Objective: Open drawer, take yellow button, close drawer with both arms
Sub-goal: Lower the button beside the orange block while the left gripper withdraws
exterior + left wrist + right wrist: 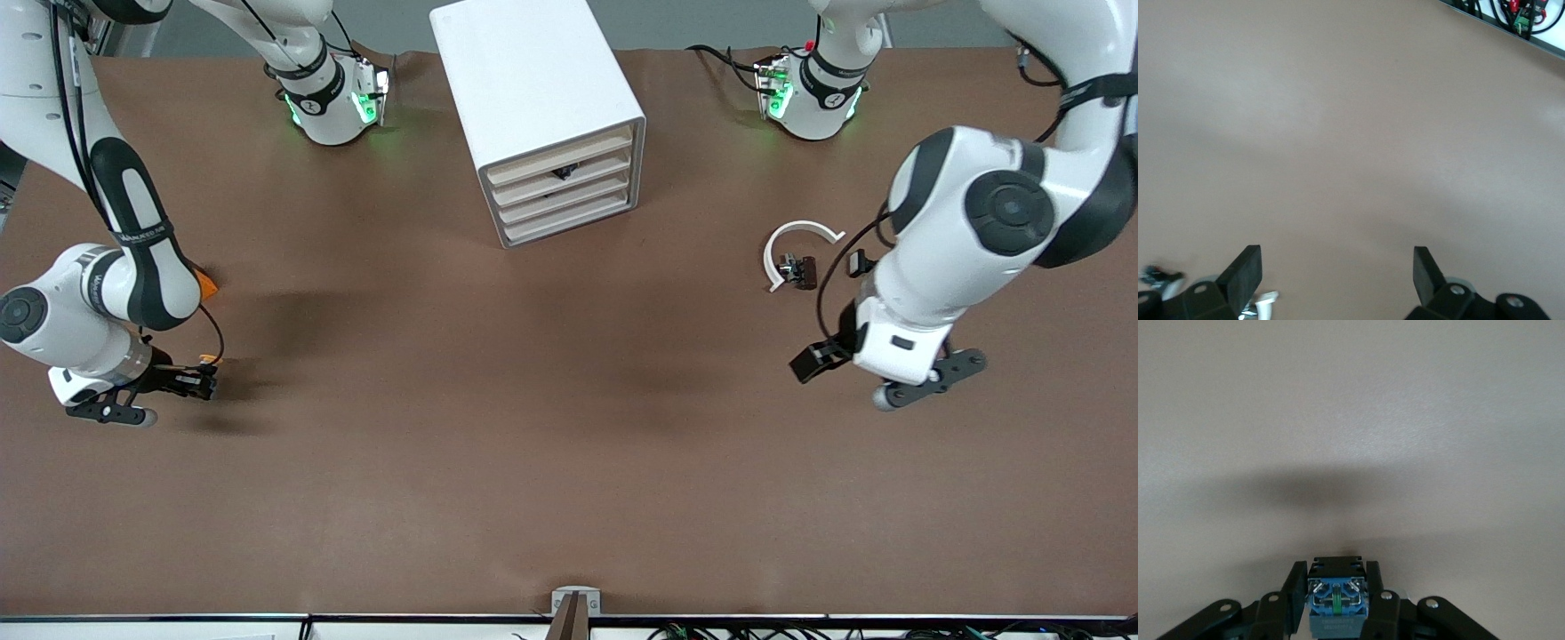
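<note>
Looking across the brown table point(533, 444), there was loads of bare room in the middle and along the edge nearest the front camera. The white boxy cabinet point(533, 89) sat near the robots' bases with all four cream fronts flush, the shallow top drawer point(560, 149) pushed in.

The right gripper point(1335, 600) hung low over the table at the right arm's end, fingers clamped on the small black-bodied button point(1335, 597), its blue underside facing the wrist camera. An orange bit showed at the fingertips in the front view.

The left gripper point(1338, 273) was spread wide and empty over bare table at the left arm's end, near a white curved plastic piece point(796, 244) and small black clip parts point(800, 269).
</note>
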`<state>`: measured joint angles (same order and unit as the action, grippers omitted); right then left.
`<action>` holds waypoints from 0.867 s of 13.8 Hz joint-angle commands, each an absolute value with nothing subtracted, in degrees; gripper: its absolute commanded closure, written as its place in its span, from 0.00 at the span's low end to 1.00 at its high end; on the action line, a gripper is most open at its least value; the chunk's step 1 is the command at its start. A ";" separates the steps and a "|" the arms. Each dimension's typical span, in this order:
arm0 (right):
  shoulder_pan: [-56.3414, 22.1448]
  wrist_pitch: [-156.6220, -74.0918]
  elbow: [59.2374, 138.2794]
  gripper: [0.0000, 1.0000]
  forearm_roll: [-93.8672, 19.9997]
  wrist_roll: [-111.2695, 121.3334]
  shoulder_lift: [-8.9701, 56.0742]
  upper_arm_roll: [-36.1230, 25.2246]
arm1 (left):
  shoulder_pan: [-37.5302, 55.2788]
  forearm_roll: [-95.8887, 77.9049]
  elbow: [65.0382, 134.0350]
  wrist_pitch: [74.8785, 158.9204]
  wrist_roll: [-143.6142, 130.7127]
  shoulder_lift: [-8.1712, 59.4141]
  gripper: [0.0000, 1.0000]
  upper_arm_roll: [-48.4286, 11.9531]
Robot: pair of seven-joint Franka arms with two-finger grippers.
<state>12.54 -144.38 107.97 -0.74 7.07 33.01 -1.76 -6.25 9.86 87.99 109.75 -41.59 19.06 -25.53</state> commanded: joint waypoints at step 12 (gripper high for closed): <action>11.87 -121.69 105.12 0.00 0.00 7.56 22.70 -0.79 | -1.23 0.36 86.13 87.56 -7.92 3.00 0.00 -5.45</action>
